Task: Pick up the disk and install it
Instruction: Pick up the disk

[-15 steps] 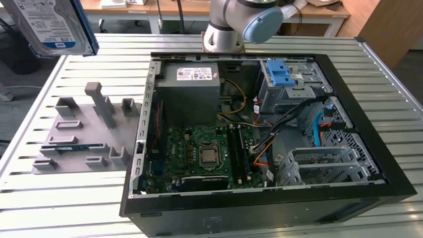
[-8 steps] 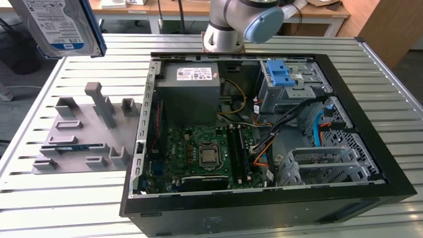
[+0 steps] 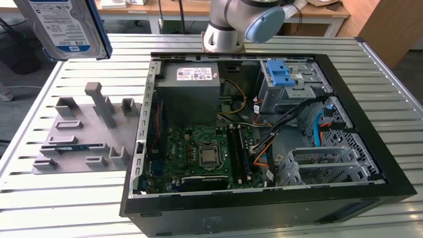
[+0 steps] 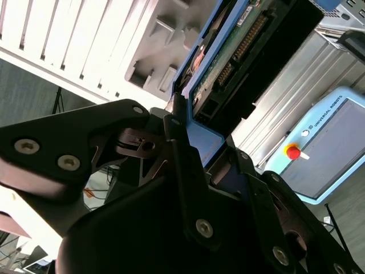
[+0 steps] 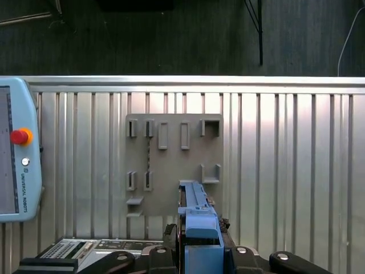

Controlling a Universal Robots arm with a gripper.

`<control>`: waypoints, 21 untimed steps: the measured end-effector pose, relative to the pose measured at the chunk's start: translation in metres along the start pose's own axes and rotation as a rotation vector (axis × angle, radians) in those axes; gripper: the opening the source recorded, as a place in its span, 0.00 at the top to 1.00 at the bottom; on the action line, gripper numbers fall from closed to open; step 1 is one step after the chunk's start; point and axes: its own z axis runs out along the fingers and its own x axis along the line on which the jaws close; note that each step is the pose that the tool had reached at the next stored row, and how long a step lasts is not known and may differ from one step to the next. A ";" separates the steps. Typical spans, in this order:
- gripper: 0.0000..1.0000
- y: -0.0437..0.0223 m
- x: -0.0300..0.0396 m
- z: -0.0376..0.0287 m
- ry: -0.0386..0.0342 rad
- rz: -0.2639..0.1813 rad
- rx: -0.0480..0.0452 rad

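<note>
The disk point(image 3: 63, 25) is being held high over the tabletop point(image 3: 370, 64), at the exterior view's left, well above the grey fixture plate point(image 3: 86, 129) and well apart from the open computer case point(image 3: 264, 198). It is being gripped by its blue carrier frame point(image 4: 202, 140). In the second wrist view the black fingers point(image 4: 177, 151) of the gripper point(image 4: 191, 134) are being pressed narrowly against that frame from both sides, and the drive's green circuit board point(image 4: 239, 51) (connector pins showing) is being turned toward the camera.

The step in hand is judged to be the carry toward the case. To be done well, the disk is best being carried on edge and steady. Only the thin plastic frame is being clamped, so a sudden swing could twist it in the grip. The height is being used sensibly here. The case wall and the loose cables point(image 3: 290, 119) beside the blue-latched drive cage point(image 3: 284, 79) are the things to be cleared. The teach pendant point(image 5: 17, 154) lying on the tabletop is being left well aside.

As for pose, the arm's base point(image 3: 228, 25) is being seen behind the case at the far edge of the tabletop. The wrist is being pointed straight down: in the first wrist view the fixture plate is being looked at squarely past the carrier's lower edge.
</note>
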 end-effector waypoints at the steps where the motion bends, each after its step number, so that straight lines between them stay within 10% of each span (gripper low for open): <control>1: 0.64 -0.0018 0.0008 0.0000 0.0001 0.000 -0.0001; 21: 0.64 -0.0301 0.0070 0.0006 0.0000 0.000 -0.0021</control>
